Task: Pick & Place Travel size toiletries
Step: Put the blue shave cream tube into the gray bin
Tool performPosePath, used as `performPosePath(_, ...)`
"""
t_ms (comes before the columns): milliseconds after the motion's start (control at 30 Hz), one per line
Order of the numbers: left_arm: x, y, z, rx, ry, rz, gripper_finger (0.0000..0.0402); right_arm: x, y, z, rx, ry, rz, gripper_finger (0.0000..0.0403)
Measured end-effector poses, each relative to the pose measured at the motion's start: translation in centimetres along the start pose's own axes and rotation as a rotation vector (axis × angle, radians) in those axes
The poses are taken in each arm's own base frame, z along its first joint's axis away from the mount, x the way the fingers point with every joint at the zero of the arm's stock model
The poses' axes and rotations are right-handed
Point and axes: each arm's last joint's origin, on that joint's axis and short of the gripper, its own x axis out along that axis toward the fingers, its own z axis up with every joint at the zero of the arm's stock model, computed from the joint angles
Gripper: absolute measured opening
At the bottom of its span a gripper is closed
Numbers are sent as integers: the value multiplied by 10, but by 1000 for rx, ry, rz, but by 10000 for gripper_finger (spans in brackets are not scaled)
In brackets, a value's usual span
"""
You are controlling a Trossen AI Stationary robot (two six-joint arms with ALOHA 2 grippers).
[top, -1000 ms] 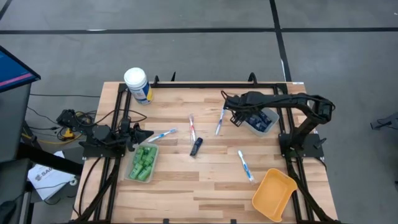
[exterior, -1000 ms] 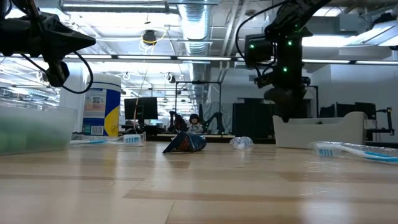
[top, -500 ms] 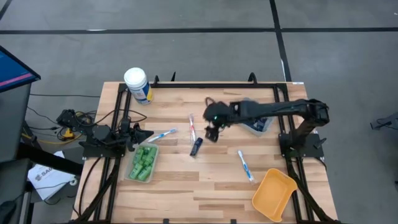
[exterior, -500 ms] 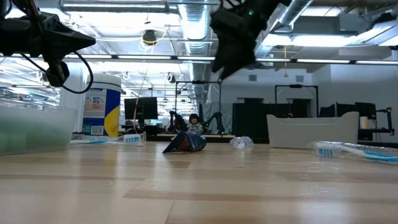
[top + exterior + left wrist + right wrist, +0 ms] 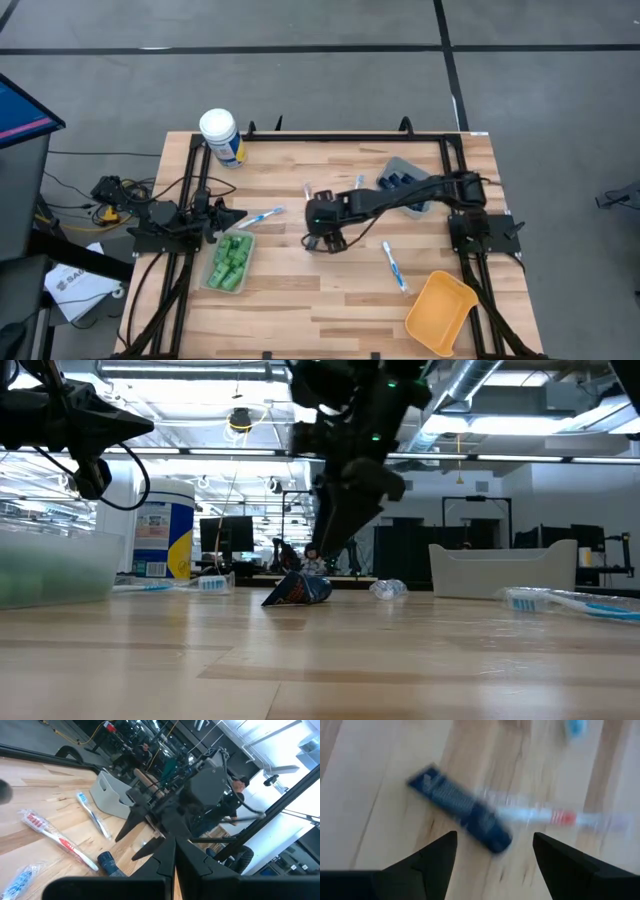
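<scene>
A dark navy flat tube [image 5: 315,238] lies flat near the table's middle, also seen in the right wrist view [image 5: 460,810] and the low view [image 5: 297,590]. My right gripper [image 5: 322,222] hangs open just above it, fingers pointing down [image 5: 330,545], touching nothing [image 5: 495,855]. A red-and-white toothbrush [image 5: 560,816] lies close beside the tube. Other toothbrushes lie at the left [image 5: 262,215] and right [image 5: 395,265]. Green bottles fill a clear tray [image 5: 228,262]. My left gripper [image 5: 237,213] waits shut at the table's left edge.
A grey bin [image 5: 405,183] holding navy tubes stands at the far right, partly under my right arm. A yellow bin [image 5: 440,310] sits at the near right corner. The white-lidded canister [image 5: 220,135] stands at the far left corner. Bare wood lies along the near edge.
My right gripper has swung from above the grey bin toward the table's left and near edge, across the middle, and come down over the navy tube. Nothing on the table has moved except the grey bin, which has shifted a little to the left.
</scene>
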Motion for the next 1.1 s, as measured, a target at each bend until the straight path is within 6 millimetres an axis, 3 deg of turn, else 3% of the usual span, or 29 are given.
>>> performPosePath(133,0,0,0,0,0,0,2,9,-6,17,-118,4,0,254)
performPosePath(267,0,0,0,0,0,0,2,22,-11,22,-216,73,57,254)
performPosePath(733,0,0,0,0,0,0,2,51,-15,12,-255,188,162,252)
performPosePath(867,0,0,0,0,0,0,2,51,-12,9,-213,217,199,228)
performPosePath(1100,0,0,0,0,0,0,2,50,-10,7,-171,235,229,150)
